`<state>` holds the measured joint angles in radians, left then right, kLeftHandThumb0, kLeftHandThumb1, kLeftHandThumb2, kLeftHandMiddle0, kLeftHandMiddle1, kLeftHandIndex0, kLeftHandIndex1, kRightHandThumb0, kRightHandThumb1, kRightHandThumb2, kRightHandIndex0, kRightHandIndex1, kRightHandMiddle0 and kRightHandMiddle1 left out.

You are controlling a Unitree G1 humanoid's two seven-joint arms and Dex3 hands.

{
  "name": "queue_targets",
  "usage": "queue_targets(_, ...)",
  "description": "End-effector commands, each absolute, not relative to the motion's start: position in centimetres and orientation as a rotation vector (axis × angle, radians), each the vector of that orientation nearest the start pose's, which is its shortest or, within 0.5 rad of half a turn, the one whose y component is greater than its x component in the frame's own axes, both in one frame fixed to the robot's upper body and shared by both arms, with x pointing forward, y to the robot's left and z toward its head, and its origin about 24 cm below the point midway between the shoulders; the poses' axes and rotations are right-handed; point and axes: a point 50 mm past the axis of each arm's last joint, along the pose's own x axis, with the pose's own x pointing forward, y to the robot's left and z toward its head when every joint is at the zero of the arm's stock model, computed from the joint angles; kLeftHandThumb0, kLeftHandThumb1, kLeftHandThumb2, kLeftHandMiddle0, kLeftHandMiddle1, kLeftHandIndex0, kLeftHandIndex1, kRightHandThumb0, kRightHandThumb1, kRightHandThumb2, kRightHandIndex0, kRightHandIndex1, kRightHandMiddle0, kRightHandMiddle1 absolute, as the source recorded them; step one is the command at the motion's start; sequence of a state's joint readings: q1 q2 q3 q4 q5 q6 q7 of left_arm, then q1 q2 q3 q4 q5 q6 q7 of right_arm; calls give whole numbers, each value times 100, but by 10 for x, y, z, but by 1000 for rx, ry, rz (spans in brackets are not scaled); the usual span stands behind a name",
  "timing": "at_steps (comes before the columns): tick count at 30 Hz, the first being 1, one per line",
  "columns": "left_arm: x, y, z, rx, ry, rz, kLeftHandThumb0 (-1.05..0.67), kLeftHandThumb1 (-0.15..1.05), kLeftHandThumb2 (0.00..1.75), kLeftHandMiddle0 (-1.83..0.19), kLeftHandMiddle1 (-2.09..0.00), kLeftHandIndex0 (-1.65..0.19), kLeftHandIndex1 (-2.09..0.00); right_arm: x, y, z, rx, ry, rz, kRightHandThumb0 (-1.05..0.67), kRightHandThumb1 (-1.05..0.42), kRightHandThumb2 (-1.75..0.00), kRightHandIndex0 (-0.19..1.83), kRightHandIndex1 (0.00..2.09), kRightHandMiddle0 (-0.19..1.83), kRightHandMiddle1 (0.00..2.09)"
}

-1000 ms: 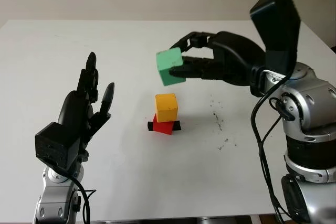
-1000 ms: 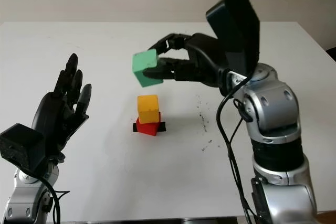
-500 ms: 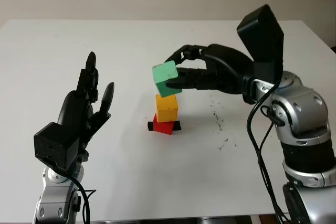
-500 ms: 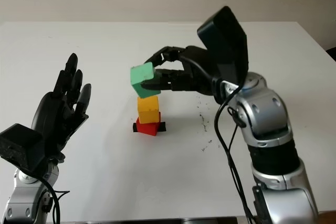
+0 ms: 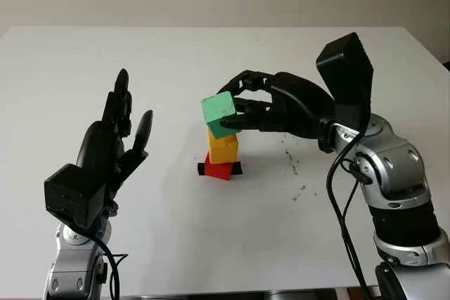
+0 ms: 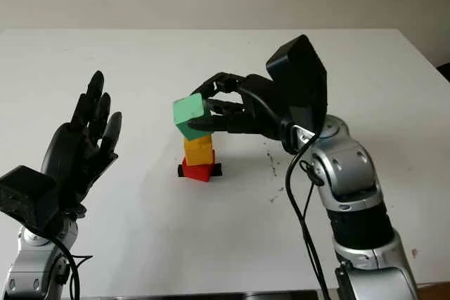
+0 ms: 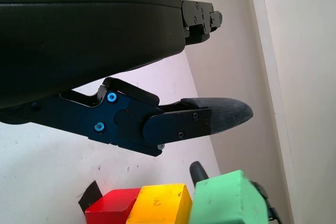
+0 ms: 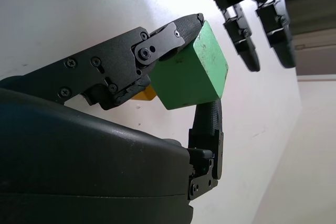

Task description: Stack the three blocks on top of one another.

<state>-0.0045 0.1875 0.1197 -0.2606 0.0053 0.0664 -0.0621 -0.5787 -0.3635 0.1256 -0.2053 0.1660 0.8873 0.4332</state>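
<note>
Green block (image 5: 219, 113), at the centre of the left eye view, is sitting tilted on the yellow block (image 5: 223, 147), itself stacked on the red block (image 5: 219, 167); straightening and release are remaining. The right hand (image 5: 247, 112) is clamping it. The left hand (image 5: 112, 147) is hanging open at lower left. In the right wrist view, fingers (image 8: 168, 38) are pinching the green block.

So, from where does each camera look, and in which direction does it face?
Left eye, on the head: looks forward and down at the table; both arms enter from below.
Right eye: same scene, slightly offset; right hand holds the green block over the yellow block and red block.
Left wrist: past the open left hand toward the stack.
Right wrist: close on the gripped green block.
</note>
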Motion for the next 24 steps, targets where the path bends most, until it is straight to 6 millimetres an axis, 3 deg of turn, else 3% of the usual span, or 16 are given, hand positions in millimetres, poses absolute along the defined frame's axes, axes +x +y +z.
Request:
queue_targets(1,248,199,109,210,-217,47,-68,105,52,6,-6,6,-6,315,-125,164,-289,187,587,-46,-97,-5,26,3,25,163)
queue_targets(24,247,201,109,211,-214,40,-69,105,51,7,-5,6,-5,315,-131,158,-374,194,562,-47,-97,-5,25,4,27,160)
